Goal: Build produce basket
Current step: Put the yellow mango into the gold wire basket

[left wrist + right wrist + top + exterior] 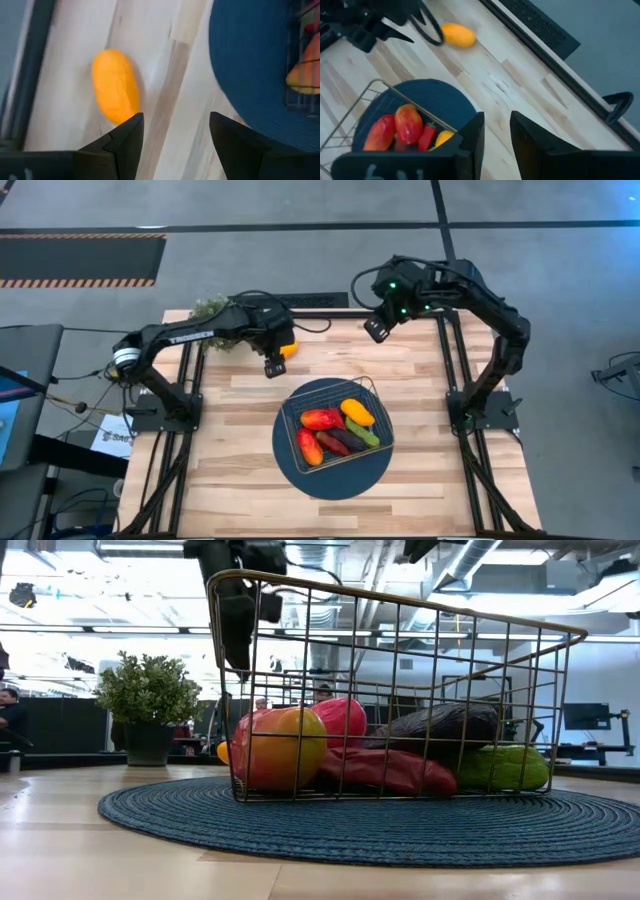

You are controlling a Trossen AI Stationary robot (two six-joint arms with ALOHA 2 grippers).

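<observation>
From my station, the small bushy green potted plant (209,307) sits at the far left of the pale wooden table (240,480). Just right of it my left gripper (273,367) hovers with its fingers (129,134) partly open and empty, right beside the smooth orange egg-shaped pepper (289,350) lying loose on the table's far side. It looks light, firm and a bit slippery, so I would pinch it across its narrow middle. Further right and nearer, the shallow silvery wire-mesh basket (372,387) rests on the round dark-blue woven mat (300,475), holding red, yellow, dark purple and green produce (336,430). At far right, my right gripper (376,329) hangs raised, fingers narrow and empty.
</observation>
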